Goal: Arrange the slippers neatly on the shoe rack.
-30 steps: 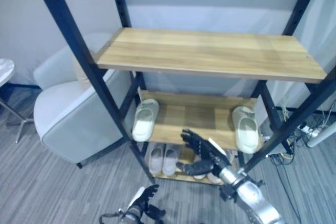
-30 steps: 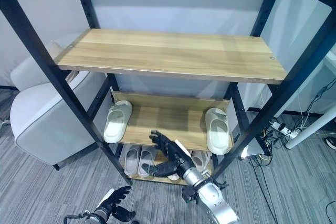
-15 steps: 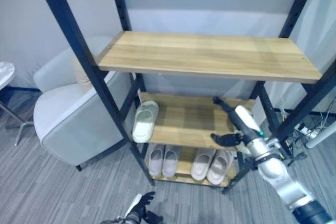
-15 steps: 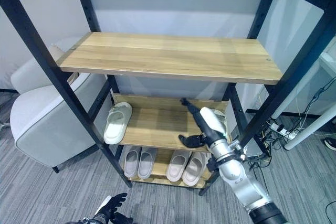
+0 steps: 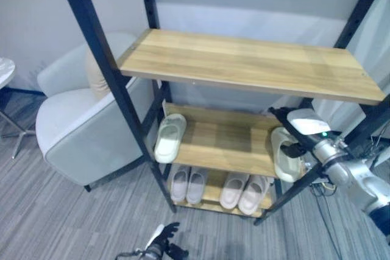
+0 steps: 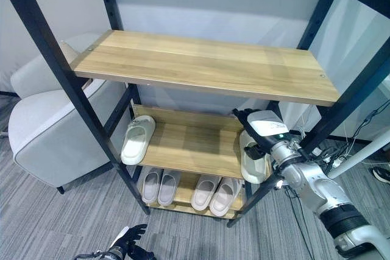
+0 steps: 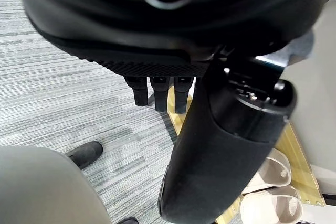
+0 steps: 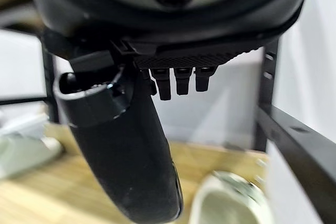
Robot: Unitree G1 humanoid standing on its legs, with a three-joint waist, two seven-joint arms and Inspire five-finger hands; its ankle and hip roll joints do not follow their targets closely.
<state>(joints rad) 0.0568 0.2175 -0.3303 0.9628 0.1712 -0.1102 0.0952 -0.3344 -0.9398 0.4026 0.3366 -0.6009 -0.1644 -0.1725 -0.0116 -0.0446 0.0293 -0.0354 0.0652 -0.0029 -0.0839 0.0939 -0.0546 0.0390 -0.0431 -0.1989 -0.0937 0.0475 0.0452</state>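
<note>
Your right robot hand hovers with straight fingers above the right slipper on the rack's middle shelf, placed to grasp it and bring it toward its far-off mate. Your left robot hand hangs open near the floor.

Even, bright indoor light from above; top shelf evenly lit, no glare. Soft shadow under it dims the middle shelf's back edge and the bottom shelf. Head views fairly sharp, rack posts bowed toward picture edges. Right wrist view: right hand sharp, shelf behind out of focus. Left wrist view: left hand dark, carpet sharp.
</note>
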